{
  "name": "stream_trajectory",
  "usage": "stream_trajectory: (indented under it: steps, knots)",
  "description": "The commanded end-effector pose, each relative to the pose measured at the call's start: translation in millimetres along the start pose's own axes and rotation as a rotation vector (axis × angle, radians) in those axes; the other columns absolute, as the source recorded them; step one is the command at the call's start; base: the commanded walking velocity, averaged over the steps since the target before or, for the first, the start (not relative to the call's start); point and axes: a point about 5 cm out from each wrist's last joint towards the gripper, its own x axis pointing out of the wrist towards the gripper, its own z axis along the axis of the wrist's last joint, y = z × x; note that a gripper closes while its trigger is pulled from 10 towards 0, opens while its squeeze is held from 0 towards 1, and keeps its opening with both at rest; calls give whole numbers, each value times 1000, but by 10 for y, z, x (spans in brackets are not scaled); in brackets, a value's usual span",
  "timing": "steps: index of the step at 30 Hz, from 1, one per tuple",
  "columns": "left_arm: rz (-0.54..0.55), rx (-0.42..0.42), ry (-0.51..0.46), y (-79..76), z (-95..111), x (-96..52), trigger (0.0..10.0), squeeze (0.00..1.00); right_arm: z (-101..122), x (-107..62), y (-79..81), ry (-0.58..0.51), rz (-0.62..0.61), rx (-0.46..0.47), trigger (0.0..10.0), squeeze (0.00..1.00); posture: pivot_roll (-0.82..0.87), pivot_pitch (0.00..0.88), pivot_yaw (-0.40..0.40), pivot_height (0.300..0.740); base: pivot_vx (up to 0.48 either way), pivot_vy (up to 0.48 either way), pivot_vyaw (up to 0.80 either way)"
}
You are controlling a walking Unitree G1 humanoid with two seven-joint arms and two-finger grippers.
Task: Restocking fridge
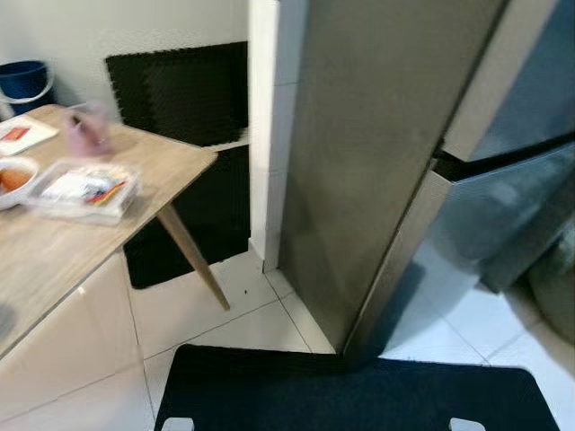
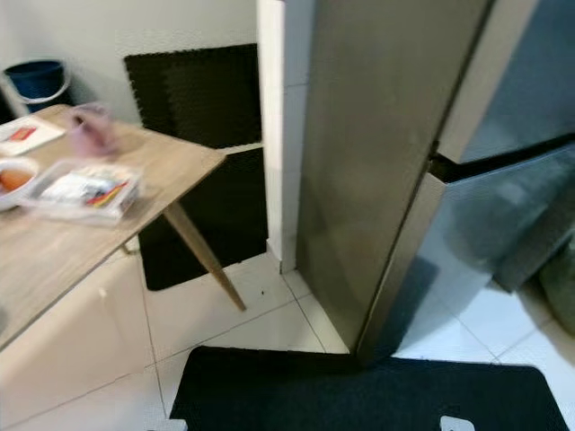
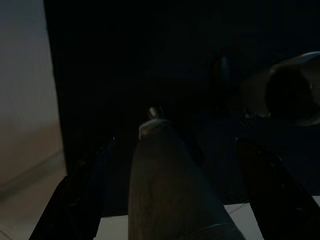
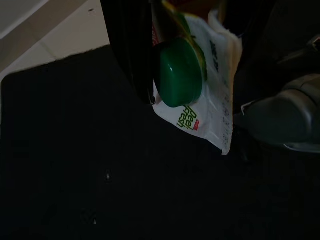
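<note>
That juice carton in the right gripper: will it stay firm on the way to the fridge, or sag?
The carton looks like stiff card with a crimped edge, so it will probably stay firm in the right gripper. Its green cap seems rigid, likely the firmest part. Glossy card could be slippery.
</note>
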Motion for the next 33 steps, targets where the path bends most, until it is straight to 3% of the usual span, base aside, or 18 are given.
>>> stream_trajectory:
  steps: [1, 33]
  knots:
    - [-6, -22, 8, -17, -67, -3, 10000, 0, 30, 1, -3, -7, -4, -9, 10000, 0, -42, 0, -15, 740, 0, 0, -763]
    - [8, -26, -5, 14, -38, -8, 10000, 0, 54, 2, -9, -14, -7, -21, 10000, 0, -41, 0, -13, 740, 0, 0, -762]
